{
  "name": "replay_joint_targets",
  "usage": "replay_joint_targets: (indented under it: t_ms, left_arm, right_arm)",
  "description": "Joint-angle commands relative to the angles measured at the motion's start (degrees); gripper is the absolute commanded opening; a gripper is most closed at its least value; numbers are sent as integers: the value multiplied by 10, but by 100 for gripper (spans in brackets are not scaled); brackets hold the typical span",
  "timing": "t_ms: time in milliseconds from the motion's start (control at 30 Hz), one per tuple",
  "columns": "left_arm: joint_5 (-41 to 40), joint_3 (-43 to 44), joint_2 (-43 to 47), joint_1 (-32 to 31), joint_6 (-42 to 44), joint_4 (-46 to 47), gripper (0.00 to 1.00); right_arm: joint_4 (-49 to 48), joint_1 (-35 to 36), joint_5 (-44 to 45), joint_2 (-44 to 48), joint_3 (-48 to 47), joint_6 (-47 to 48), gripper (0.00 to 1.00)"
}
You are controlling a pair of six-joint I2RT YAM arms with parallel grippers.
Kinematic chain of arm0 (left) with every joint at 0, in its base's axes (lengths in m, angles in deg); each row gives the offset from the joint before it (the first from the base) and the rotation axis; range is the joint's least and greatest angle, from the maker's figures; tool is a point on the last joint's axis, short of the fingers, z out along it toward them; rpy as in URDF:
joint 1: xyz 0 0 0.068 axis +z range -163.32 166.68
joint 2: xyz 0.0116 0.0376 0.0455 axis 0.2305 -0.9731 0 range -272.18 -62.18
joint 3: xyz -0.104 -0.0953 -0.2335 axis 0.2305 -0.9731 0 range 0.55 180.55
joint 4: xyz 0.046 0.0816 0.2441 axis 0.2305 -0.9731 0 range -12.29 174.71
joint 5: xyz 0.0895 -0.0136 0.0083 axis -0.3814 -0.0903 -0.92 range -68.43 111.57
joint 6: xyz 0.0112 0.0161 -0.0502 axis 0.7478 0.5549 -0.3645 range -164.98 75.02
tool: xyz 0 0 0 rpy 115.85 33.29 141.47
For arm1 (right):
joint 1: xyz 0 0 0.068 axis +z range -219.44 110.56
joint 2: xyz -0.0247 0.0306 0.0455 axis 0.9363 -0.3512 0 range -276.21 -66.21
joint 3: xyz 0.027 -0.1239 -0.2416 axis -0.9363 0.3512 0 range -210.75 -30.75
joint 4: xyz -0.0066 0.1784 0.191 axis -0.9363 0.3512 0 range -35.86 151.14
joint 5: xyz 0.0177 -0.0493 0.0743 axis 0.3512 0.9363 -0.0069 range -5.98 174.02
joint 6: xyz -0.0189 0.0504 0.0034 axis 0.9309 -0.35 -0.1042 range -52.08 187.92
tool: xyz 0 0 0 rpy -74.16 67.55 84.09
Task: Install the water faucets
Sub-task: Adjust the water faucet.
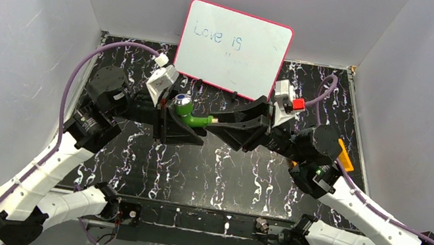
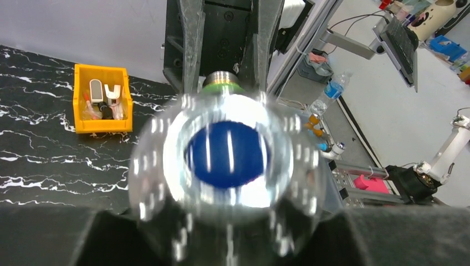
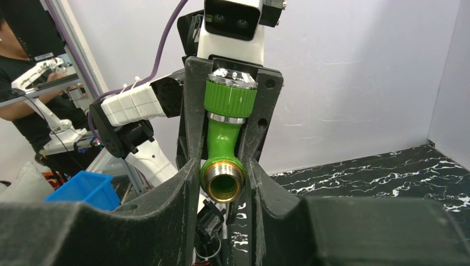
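The tap (image 1: 191, 113) was held in the air above the table (image 1: 206, 174), at the middle of its far half and just in front of the whiteboard (image 1: 234, 49) - between the two grippers, which met there tip to tip. The left gripper (image 1: 184, 122) was closed on the tap at its thick green collar; in the right wrist view its two black fingers (image 3: 191, 111) stood tight against both sides of this collar, below the knob (image 3: 234, 77). In the left wrist view the knob (image 2: 227, 158) filled the middle of the picture, blue in the centre with a silver ring around, very blurred because it was so near to the camera. The right gripper (image 1: 219, 125) was closed on the other end of the tap: its fingers (image 3: 183, 191) pressed from both sides on the threaded fitting (image 3: 223, 180), whose open round mouth faced the right wrist camera. From above the tap lay almost level, the knob toward the left arm and the fitting toward the right arm. The tray (image 2: 103, 98) stood on the table well apart from the tap - some small pieces lay inside it, too small to tell.
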Motion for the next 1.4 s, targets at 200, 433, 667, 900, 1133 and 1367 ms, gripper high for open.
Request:
replay_joint_targets:
  t_ms: [200,433,667,900,1133,1367]
  left_arm:
    - [-1,18,-3,-1,-14,41,31]
    - [-5,15,2,-1,-17,45,0]
    - [-2,18,-2,0,-5,26,0]
    - [1,22,-10,-1,-2,26,0]
    - [5,22,-12,-1,-3,26,0]
    - [5,20,-8,-1,-4,26,0]
  right_arm:
    - [-24,4,-47,-35,-31,-25,0]
    - [-22,5,-41,-28,-21,-24,0]
    - [36,4,-34,-13,-39,8,39]
    - [48,5,-60,-29,-62,14,60]
    - [17,5,-63,-39,-55,-1,49]
    - [7,5,-54,-36,-49,-5,31]
